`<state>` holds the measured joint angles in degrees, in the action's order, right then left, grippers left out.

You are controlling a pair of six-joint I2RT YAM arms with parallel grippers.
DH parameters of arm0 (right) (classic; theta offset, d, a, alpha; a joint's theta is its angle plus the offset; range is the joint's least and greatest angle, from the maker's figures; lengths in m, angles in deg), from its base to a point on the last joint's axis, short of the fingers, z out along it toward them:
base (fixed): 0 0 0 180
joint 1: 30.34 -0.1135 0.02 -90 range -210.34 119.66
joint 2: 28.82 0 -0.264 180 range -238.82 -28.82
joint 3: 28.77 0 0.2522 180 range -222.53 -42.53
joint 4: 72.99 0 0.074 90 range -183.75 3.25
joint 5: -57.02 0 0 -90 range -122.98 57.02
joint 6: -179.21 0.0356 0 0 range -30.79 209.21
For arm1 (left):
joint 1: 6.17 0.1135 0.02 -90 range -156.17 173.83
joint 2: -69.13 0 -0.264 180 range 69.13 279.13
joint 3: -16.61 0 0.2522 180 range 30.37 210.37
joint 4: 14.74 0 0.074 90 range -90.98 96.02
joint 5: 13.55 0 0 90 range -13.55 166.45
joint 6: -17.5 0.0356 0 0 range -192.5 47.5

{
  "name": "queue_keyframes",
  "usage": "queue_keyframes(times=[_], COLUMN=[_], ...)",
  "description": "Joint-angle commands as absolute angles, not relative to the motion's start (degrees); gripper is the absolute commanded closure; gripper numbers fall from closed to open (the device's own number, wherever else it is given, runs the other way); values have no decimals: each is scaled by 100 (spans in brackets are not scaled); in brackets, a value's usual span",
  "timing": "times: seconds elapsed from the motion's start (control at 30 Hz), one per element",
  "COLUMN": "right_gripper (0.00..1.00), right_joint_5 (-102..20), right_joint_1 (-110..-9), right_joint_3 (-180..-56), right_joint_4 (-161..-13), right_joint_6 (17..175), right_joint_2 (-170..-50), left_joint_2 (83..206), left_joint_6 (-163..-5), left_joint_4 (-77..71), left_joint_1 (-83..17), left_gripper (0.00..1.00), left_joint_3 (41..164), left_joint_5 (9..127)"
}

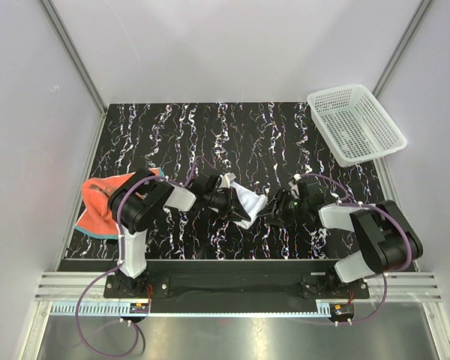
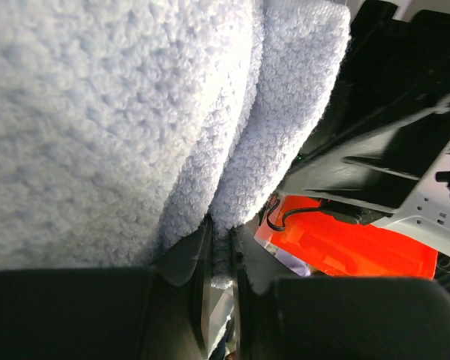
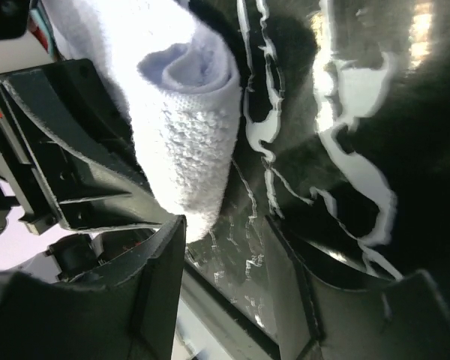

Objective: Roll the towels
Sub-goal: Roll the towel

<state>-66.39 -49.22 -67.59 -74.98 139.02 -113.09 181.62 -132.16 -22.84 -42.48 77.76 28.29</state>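
Since the plain white terry towel [image 1: 244, 204], at the middle of the black marbled table [image 1: 285, 142], looks soft and floppy, hold its rolled end. Left gripper [image 2: 219, 262] pinches its fold; right gripper [image 3: 225, 240] is spread.

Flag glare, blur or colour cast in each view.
Top external: even light, sharp, mild sheen on the metal strip at the bottom. Left wrist: white towel fills the upper left of the frame, bluish cast, own fingers dark and soft. Right wrist: hard glare on the glossy table.
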Motion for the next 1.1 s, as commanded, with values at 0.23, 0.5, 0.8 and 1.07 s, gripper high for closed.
queue_keyframes(times=[0.23,0.5,0.8,1.07], right_gripper=[48,73,91,92], right_joint_5=[-6365,-6260,-5997,-5092], right_joint_1=[-5416,-5539,-5574,-5715], right_joint_3=[-7188,-7197,-7434,-8515], right_joint_4=[-6417,-6170,-7170,-10106], right_joint_6=[14098,14195,13888,13080], right_joint_2=[-12356,-12699,-12411,-11882], left_joint_2=[18339,18427,17953,16856], left_joint_6=[-13332,-13411,-12464,-10855], left_joint_4=[-2620,-2822,-1208,1149], left_joint_1=[-4115,-4097,-4106,-4273], left_gripper=[89,88,70,54], left_joint_3=[7668,7581,7966,8617], left_joint_5=[2530,2407,3012,4751])
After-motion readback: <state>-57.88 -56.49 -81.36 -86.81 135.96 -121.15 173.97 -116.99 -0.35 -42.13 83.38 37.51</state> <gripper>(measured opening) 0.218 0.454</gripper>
